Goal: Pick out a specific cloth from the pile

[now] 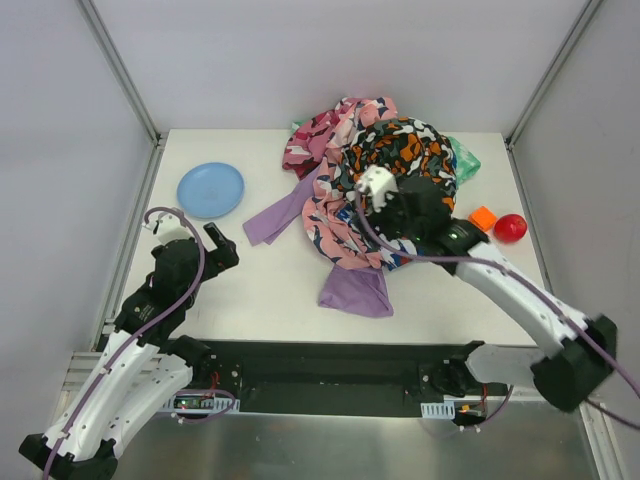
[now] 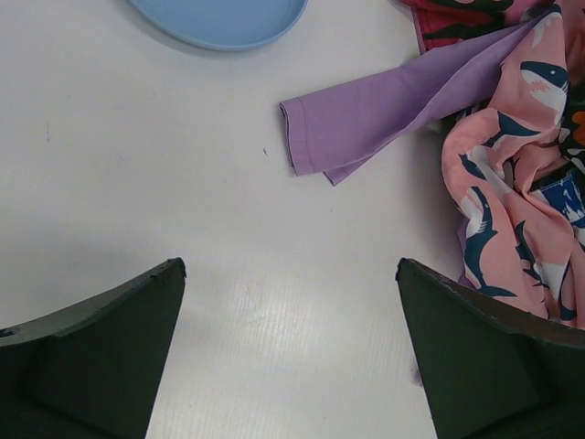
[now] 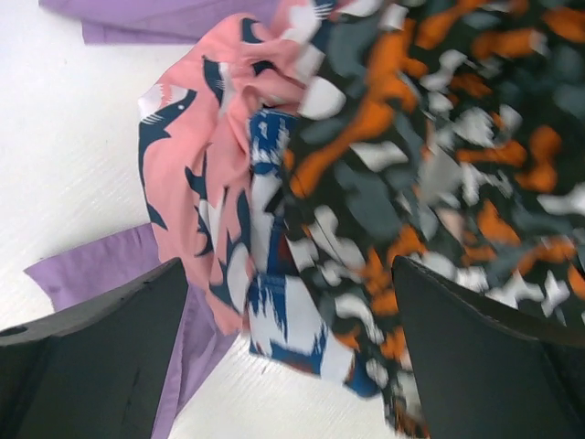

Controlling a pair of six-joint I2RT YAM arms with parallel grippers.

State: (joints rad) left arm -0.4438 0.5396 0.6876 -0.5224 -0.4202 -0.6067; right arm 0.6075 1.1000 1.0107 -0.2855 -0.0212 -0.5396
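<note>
– Blue plate at the far left of the counter; no part of the job. What stands next to it?

– On the near side of it, the left pincer. Jaws wide apart, nothing between them, bare surface below.

– Location of the cloth?

– The cloth, plain lilac, lies largely under the pile. One end reaches out flat to the left, toward the left pincer. Another part shows at the near edge, from beneath the pink shark-print fabric. The stretch between is hidden.

– Further right?

– The right pincer hangs over the pile's near side, jaws apart, gripping nothing. Below it are the black-orange-white print and a blue-white piece. Beyond them, an orange block and a red ball sit just beside each other near the right edge.

– Step in hand?

– Assessment: approach only, no grasp yet made. The exposed left end looks the cleaner target, since nothing lies on it. The next move calls for a pincer to come down on lilac fabric alone, close, and draw it away from the heap. Risk noted: the patterned cloths resting on it may drag along.

– Surface and room?

– Counter white, smooth and matt; fabric should slide on it readily. White wall panels on three sides, with metal posts at the back corners.
</note>
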